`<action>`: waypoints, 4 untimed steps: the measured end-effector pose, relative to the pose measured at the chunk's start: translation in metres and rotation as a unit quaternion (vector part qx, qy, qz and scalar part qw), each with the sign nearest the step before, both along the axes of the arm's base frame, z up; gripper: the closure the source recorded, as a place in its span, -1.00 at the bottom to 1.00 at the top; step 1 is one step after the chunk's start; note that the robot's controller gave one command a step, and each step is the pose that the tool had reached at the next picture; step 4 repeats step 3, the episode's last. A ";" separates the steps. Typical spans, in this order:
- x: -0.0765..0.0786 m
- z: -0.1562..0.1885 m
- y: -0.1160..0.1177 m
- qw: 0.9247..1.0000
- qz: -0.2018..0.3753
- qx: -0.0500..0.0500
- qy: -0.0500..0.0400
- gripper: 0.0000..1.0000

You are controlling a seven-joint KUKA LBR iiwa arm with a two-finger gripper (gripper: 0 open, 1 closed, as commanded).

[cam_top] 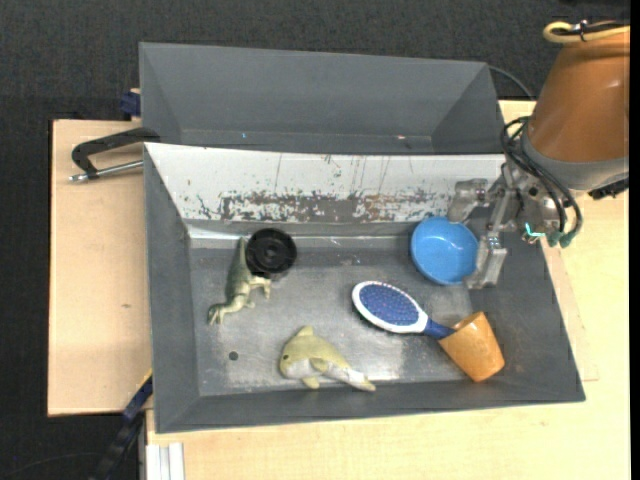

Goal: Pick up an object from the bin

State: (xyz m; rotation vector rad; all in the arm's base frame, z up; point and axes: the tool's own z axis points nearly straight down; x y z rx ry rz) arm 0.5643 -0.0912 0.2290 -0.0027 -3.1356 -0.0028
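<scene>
Dolphin toy (318, 360): pale, lay at the front edge, well left of and in front of the blue bowl.
Bin (172, 298): grey metal, few things, loosely spread.
Gripper (485, 233): hung at the blue bowl's right side, touching or just beside it; which, could not be told. Whether the claw was apart or together could not be told either.
Blue bowl (443, 251): likeliest target, near the back wall, seemingly tipped.
Hairbrush (390, 306): blue and white, just in front-left of the bowl.
Orange cup (473, 346): on its side, in front of the bowl, at the brush's handle.
Lizard toy (240, 290), black round cap (270, 251): well left of the bowl.
Advice (judgement): straddle the bowl's rim, one side inside and one outside; close gently, since a round wall could slip; lift straight up, clear of the brush.
</scene>
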 end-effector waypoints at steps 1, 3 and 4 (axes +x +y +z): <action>0.000 -0.137 -0.034 1.000 -0.014 0.000 0.000 -1.00; -0.006 0.090 -0.019 1.000 0.008 -0.002 -0.011 1.00; -0.006 0.090 -0.019 1.000 0.008 -0.002 -0.011 1.00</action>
